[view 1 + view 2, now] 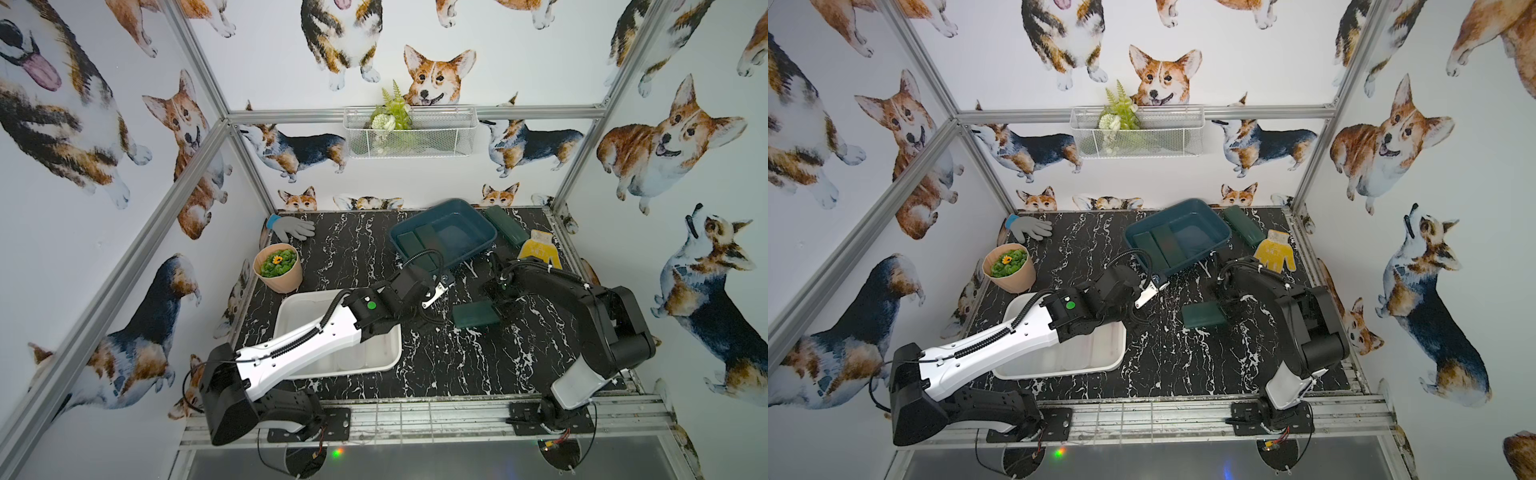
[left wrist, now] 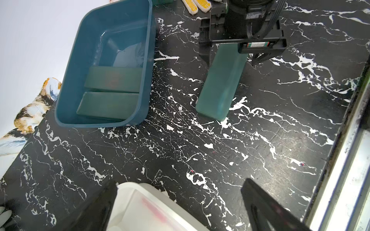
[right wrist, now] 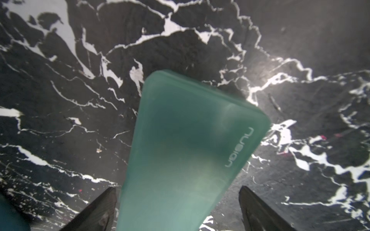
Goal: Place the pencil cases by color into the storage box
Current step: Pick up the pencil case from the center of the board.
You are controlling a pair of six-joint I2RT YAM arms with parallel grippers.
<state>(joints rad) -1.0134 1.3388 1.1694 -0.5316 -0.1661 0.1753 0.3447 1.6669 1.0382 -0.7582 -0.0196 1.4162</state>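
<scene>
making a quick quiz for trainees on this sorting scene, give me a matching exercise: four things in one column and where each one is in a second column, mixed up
Things
1. teal storage box
2. white storage box
3. grey glove
4. loose green pencil case

Places
A. between the open right fingers
B. far left corner of the table
C. partly under the left arm
D. far side, holds two green cases

Pairs: 1-D, 2-C, 3-B, 4-A
</scene>
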